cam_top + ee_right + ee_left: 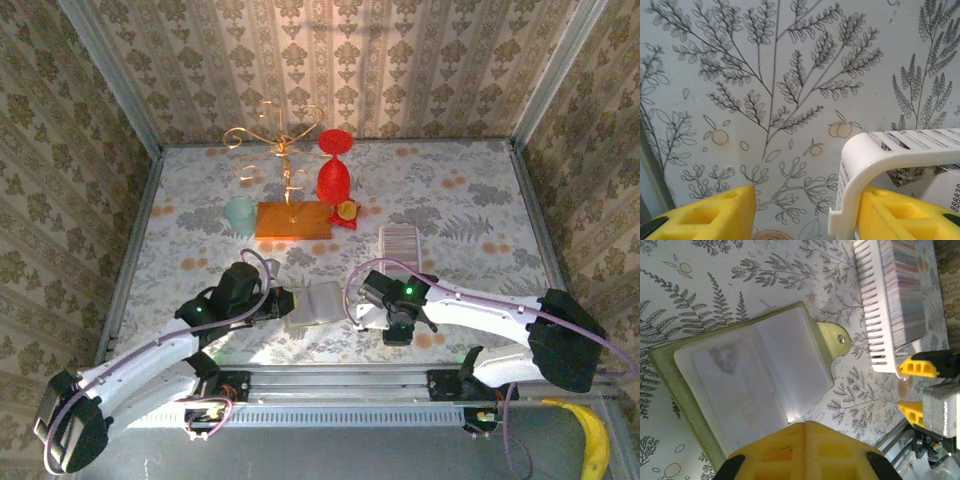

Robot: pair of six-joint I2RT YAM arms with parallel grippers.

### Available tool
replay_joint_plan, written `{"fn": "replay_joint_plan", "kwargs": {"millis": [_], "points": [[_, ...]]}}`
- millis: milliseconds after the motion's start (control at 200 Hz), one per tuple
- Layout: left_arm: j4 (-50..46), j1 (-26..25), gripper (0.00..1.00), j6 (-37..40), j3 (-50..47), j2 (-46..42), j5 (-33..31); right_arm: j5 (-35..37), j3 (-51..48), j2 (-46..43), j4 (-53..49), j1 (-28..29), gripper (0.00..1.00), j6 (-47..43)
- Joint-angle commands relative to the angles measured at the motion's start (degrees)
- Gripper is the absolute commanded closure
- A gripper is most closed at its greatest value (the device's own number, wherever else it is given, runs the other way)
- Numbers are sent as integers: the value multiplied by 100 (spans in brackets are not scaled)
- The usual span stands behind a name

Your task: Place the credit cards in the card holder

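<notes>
Olive-green card holder (760,375) lay open; the left gripper (805,432), fingers together, met its edge (grip uncertain). Near it, the right gripper (907,388) gaped at the rack (872,305) of credit cards (905,285).

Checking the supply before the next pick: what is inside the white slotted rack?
A tightly packed row of credit cards stands on edge inside the white slotted rack, showing greyish, blue and pinkish edges. Their faces, except the end card's, are covered, so no count is possible.
</notes>
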Motion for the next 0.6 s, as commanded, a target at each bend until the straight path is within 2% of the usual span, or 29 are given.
{"fn": "replay_joint_plan", "kwargs": {"millis": [0, 190, 350, 430, 595], "points": [[-123, -52, 100, -41, -61, -141, -72, -238, -131, 43, -164, 285, 46, 343], [-277, -79, 100, -56, -62, -307, -121, 197, 133, -482, -261, 364, 42, 379], [-319, -87, 100, -56, 21, -274, -159, 325, 537, -1285, -521, 302, 37, -85], [-268, -96, 100, -56, 43, -249, -172, 417, 490, -1458, -473, -59, 32, -541], [-173, -105, 100, -31, 105, -181, -168, 755, 77, -1360, 385, -1090, 7, -1656]]}}
